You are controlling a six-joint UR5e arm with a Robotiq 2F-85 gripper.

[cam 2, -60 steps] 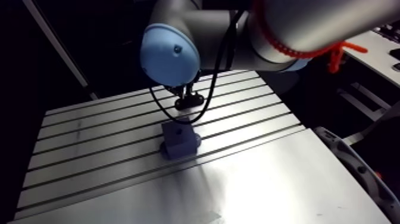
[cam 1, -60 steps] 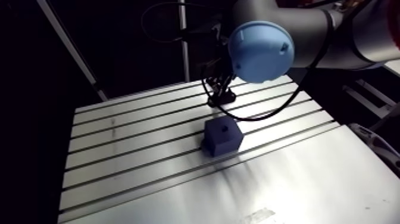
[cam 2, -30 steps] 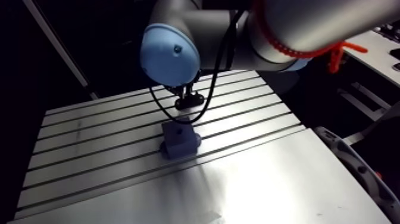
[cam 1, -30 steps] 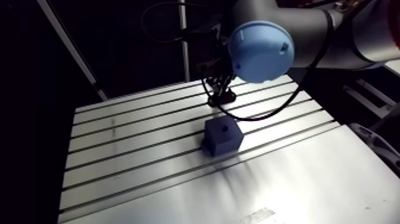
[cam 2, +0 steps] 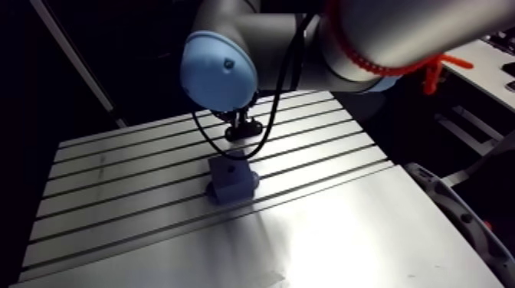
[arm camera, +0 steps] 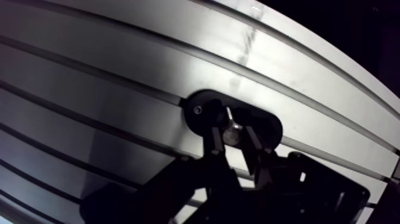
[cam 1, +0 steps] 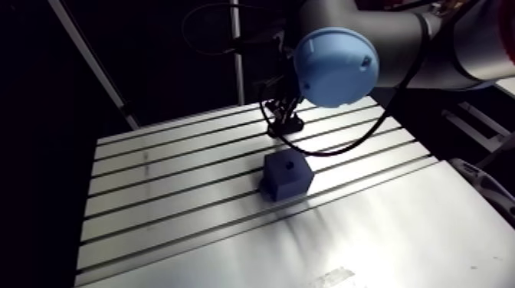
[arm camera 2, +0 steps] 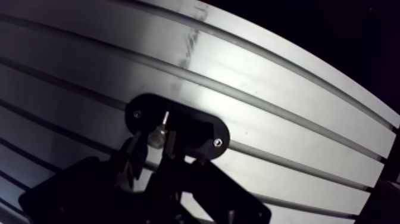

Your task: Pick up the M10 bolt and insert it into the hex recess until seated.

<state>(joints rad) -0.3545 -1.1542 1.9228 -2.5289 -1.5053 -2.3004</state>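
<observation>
Since the gripper (arm camera: 234,138) sits low over the black holder (arm camera: 199,107) with the M10 bolt (arm camera 2: 157,138) between its fingers (arm camera: 215,142), this reads as the pick step, grasp not made yet. Claw state: open around the bolt as far as the wrist view shows, pads on both sides of the bright metal with gaps I can make out. The bolt stands in the holder's middle, upright or close to it; its lower end is hidden in the holder. In the arm view the blue block (cam 1: 287,176) sits apart from the holder on the slotted table (cam 1: 168,199), nearer the camera, with the hex recess (cam 1: 287,164) facing up and empty. Insertion not started. My read on the next move: close the fingers on the bolt, then lift straight up until the bolt is clear of the holder, with no side pull or it may cock in the pads. Then carry it across to the block and centre it over the recess. The head's flats probably need lining up with the hex before pressing down, and I can't read their orientation from here.
</observation>
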